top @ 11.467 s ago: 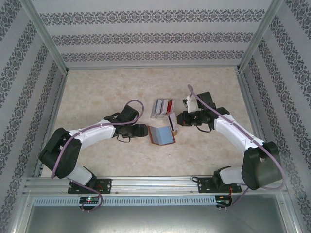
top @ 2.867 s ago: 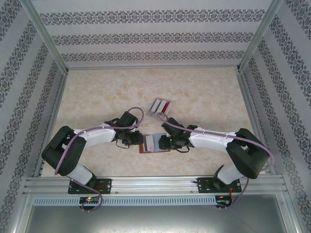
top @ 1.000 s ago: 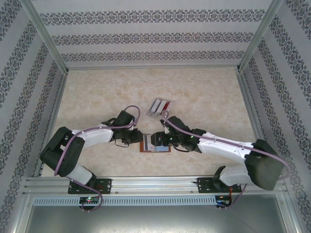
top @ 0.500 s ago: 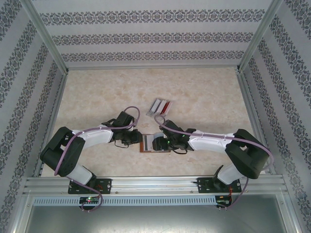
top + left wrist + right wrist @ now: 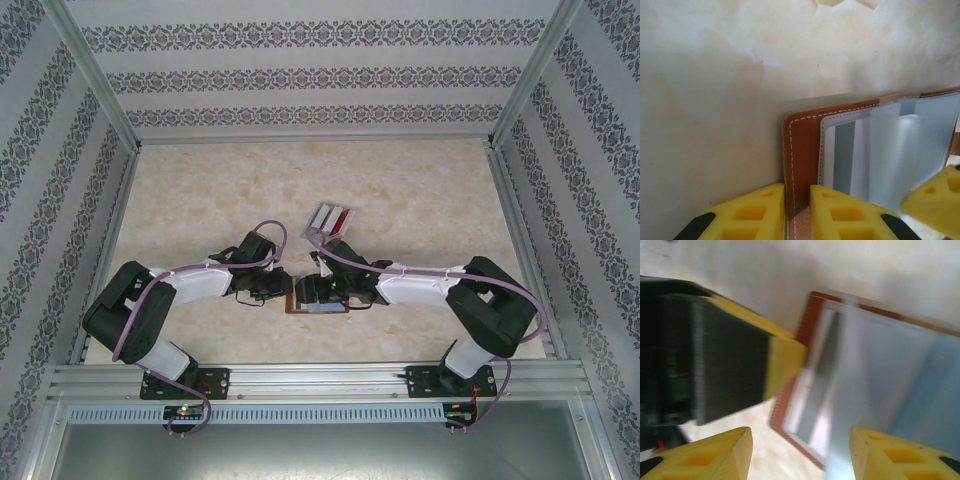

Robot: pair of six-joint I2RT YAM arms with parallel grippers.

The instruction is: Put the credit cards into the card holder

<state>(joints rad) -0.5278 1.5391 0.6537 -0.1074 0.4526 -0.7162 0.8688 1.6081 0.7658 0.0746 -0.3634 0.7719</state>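
The card holder point(image 5: 322, 311) lies open on the table between the two arms, its brown cover and pale grey pockets point(image 5: 900, 145) facing up. My left gripper point(image 5: 797, 192) is shut on the holder's brown left edge point(image 5: 802, 145). A silver-grey card point(image 5: 842, 160) sits in a pocket. My right gripper point(image 5: 800, 440) hovers open over the holder point(image 5: 812, 325), its fingers wide apart with nothing between them. The left gripper's yellow fingertip point(image 5: 785, 360) shows beside it. The other credit cards point(image 5: 331, 218) stand in a clear rack farther back.
The marble-look tabletop point(image 5: 200, 190) is ringed by patterned walls and an aluminium frame point(image 5: 300, 375) at the near edge. The right arm's elbow point(image 5: 490, 300) is folded low to the right.
My right gripper has slid left over the card holder towards the left gripper, and its jaws have widened. The left gripper keeps its hold on the edge.
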